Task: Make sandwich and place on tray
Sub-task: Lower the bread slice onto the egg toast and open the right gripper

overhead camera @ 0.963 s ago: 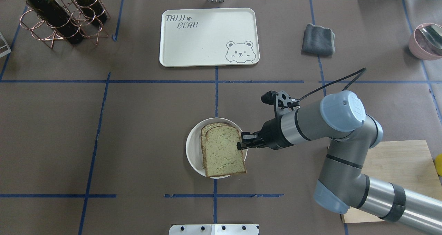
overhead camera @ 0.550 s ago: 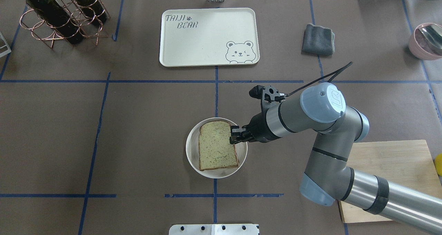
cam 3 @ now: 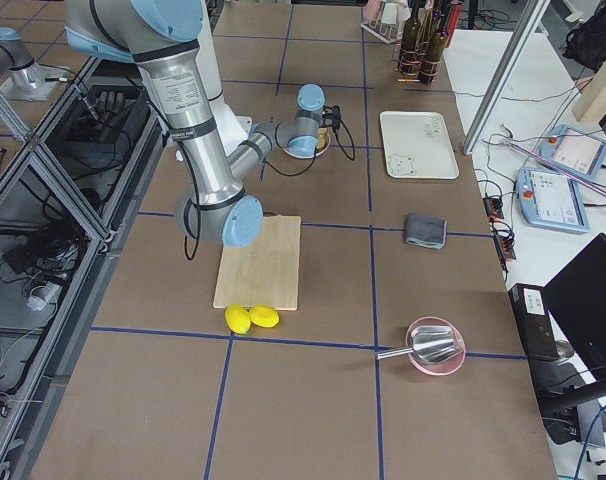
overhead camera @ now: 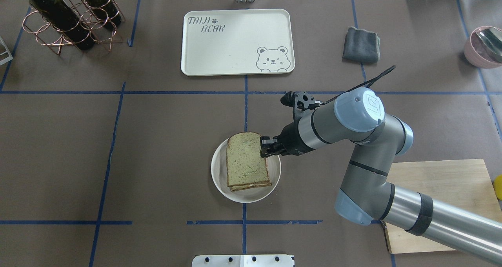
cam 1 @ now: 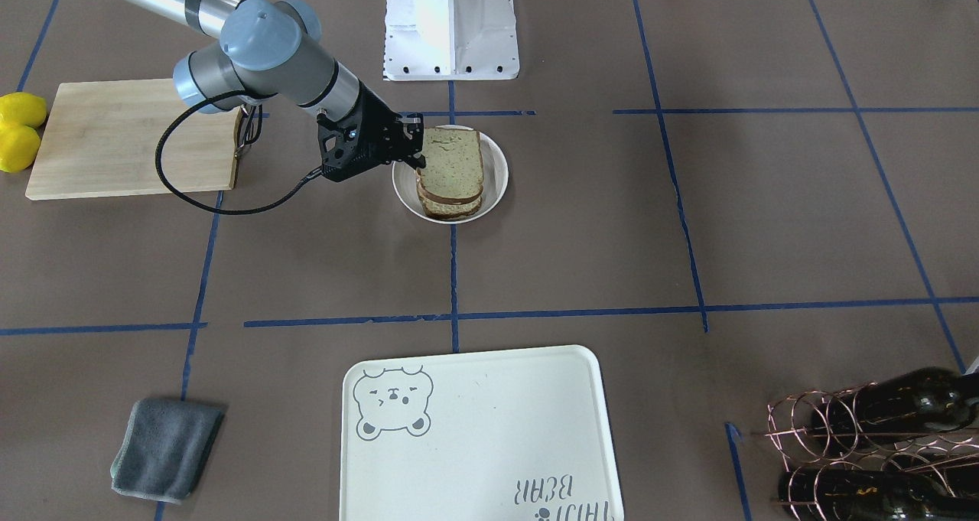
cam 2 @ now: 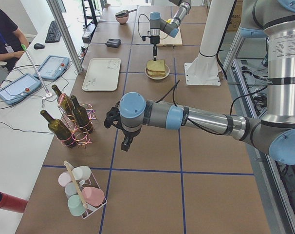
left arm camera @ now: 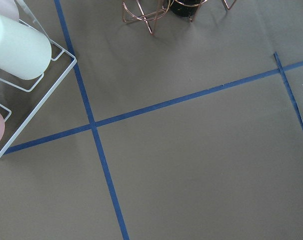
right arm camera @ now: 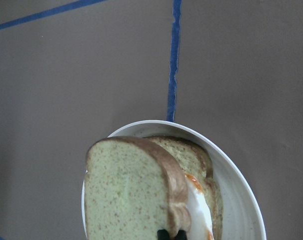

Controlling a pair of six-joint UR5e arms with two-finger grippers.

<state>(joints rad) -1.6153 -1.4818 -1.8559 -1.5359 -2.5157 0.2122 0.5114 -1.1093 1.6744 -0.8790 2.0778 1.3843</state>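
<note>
We find the sandwich [overhead camera: 248, 169] on the round plate [overhead camera: 218, 175], well apart from the tray [overhead camera: 235, 59]. The right gripper [overhead camera: 265, 148] has its jaws narrow, pinching the crust of the top slice [overhead camera: 244, 153] above the egg [right arm camera: 197, 207]. We cannot tell how the left gripper [cam 2: 123, 142] has its jaws.

Risk: the edge pinch may tear the soft bread or drag the stack askew.

The grey cloth [overhead camera: 361, 44] and bottle rack [overhead camera: 66, 24] flank the tray. We judge that neither obstructs the route.

The sandwich [overhead camera: 248, 163], egg [right arm camera: 197, 202] showing at its edge, sits on a plate [overhead camera: 219, 177], well apart from the cream tray [overhead camera: 235, 43].
</note>
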